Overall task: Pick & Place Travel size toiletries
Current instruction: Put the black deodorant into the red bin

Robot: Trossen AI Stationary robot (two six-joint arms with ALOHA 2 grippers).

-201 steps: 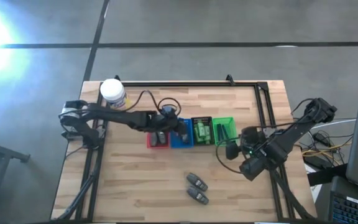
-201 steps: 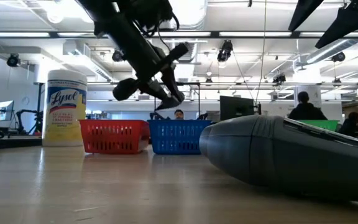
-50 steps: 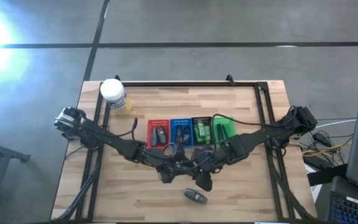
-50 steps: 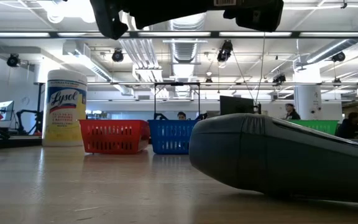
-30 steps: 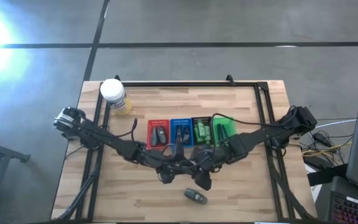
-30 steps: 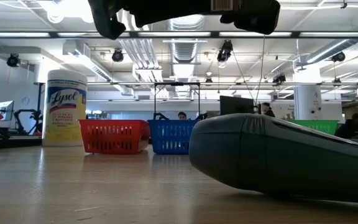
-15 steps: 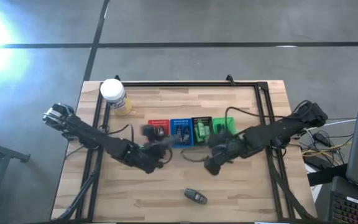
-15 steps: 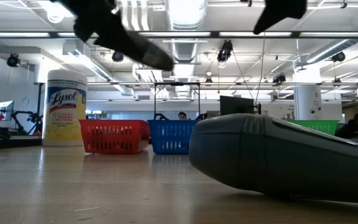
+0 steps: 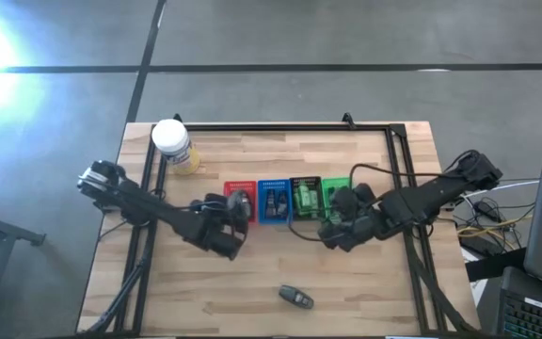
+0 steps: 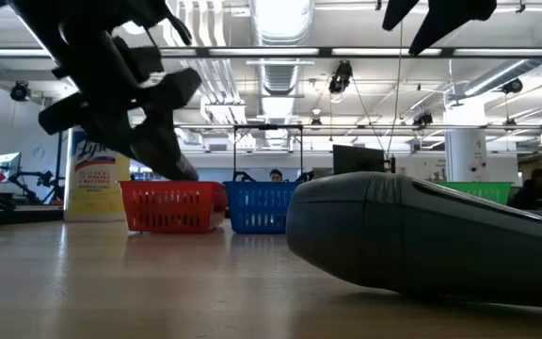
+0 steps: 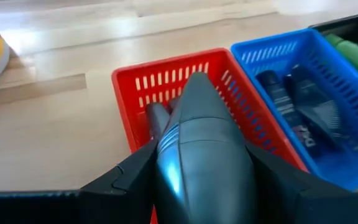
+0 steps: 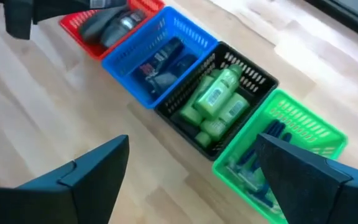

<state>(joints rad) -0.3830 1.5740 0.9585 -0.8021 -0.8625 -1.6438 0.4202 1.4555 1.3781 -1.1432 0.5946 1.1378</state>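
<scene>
Toiletries are sitting sorted in a row of four slotted plastic trays at the centre of the pale wooden table point(image 9: 365, 282). Going from large to small: the white-lidded yellowish jar point(image 9: 173, 144) is standing at about 10 o'clock from the trays; the red tray point(image 9: 240, 201), blue tray point(image 12: 157, 59), black tray point(image 12: 216, 102) and green tray point(image 12: 278, 146) are touching side by side. The left gripper point(image 11: 197, 162) is clamping a dark grey oblong bottle point(image 11: 199, 143) just over the red tray — at 9 o'clock in the row. The right gripper point(image 12: 191, 165), fingers spread wide and holding nothing, is hovering beside the green tray. Bright green small bottles point(image 12: 219, 93) are lying in the black tray. One more dark grey bottle point(image 9: 296, 297) is lying alone at 6 o'clock.
</scene>
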